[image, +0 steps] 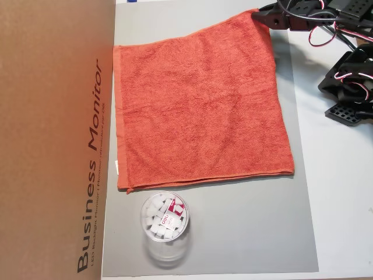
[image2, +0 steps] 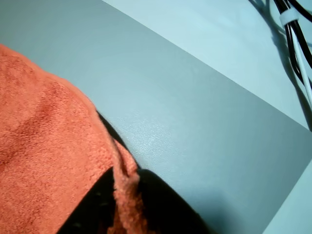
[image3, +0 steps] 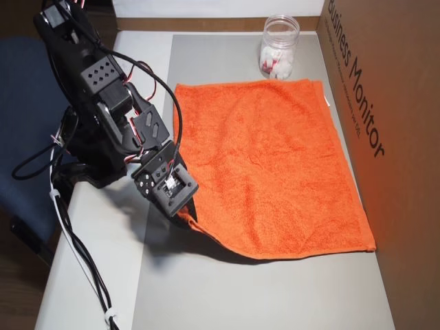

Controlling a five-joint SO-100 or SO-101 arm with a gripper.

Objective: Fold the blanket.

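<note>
One corner of blanket [image3: 268, 165] pinched in hand [image3: 187, 214], rest spread flat on grey mat [image3: 275, 295]. Best lifted just clear, carried straight across to opposite edge, hems aligned, clear plastic jar [image3: 279, 47] avoided.

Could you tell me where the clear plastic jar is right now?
In an overhead view the jar stands on the grey mat, just below the towel's lower left corner, beside the cardboard box on its left.

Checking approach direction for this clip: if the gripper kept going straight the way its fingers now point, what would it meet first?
Probably the grey mat. The gripper points down with a corner of the blanket pinched between its fingers, and only mat shows beneath; it sits a little above the mat.
</note>
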